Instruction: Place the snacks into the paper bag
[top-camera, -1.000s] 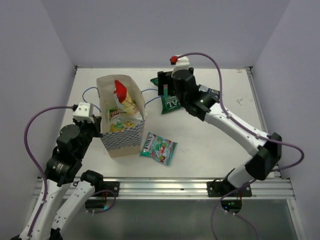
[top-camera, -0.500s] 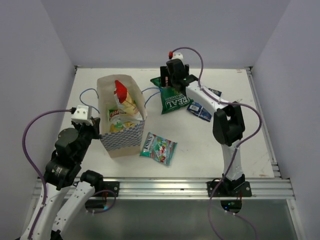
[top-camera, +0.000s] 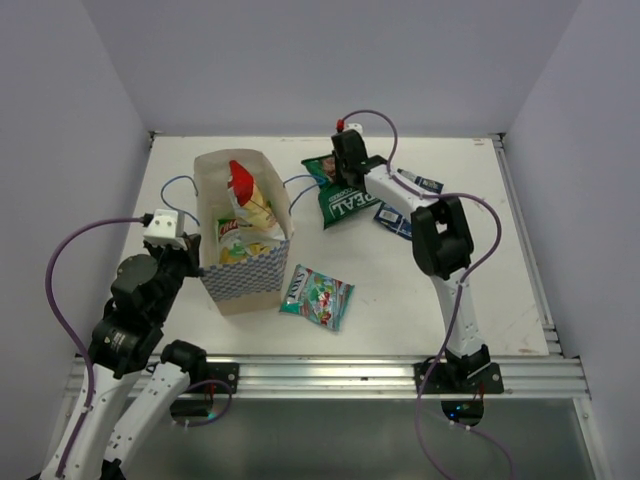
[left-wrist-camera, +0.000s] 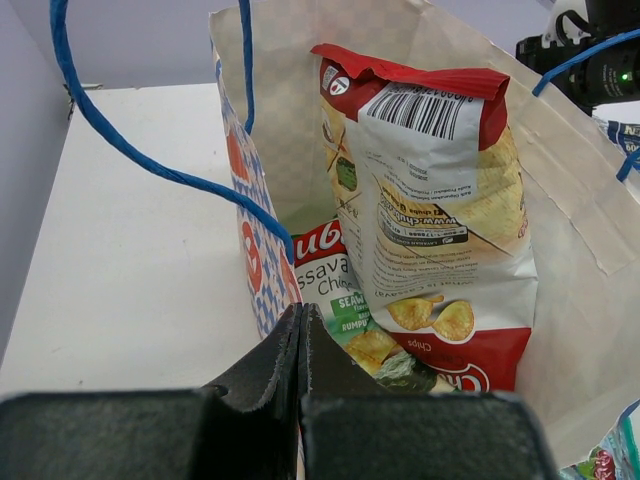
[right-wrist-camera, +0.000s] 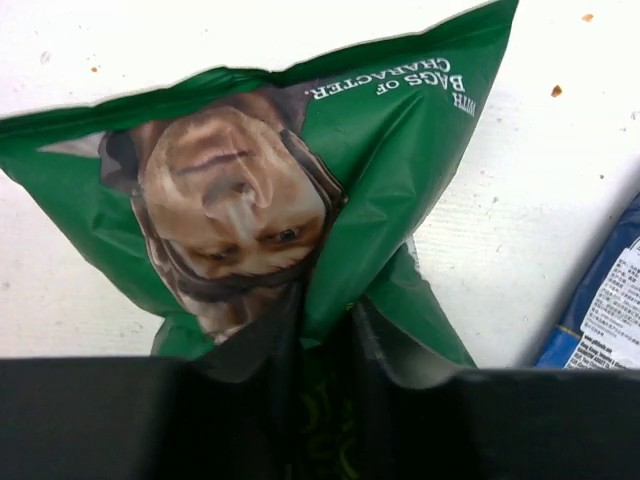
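Observation:
The paper bag (top-camera: 247, 278) stands upright at the left, holding a red Chuba packet (top-camera: 250, 195) and a green Chuba packet (top-camera: 236, 246). My left gripper (top-camera: 193, 250) is shut on the bag's left wall (left-wrist-camera: 255, 265), whose edge runs in between the jaws (left-wrist-camera: 300, 318). The green REAL packet (top-camera: 346, 202) lies behind the bag on the right. My right gripper (top-camera: 343, 172) pinches a fold of its far end (right-wrist-camera: 325, 310), and the foil (right-wrist-camera: 400, 150) bunches up there. A teal candy pack (top-camera: 318, 296) lies to the right of the bag's near end. A dark blue pack (top-camera: 397, 219) lies beside the REAL packet.
The bag's blue string handles (left-wrist-camera: 130, 150) loop out to both sides. Side walls close in the table on the left, right and back. The right arm's elbow (top-camera: 440, 240) hangs over the table's middle right. The blue pack's edge (right-wrist-camera: 600, 300) shows right of the right fingers.
The right arm has folded up, its wrist has settled on the far end of the REAL packet, and its jaws have closed on it. The left arm and bag have stayed still.

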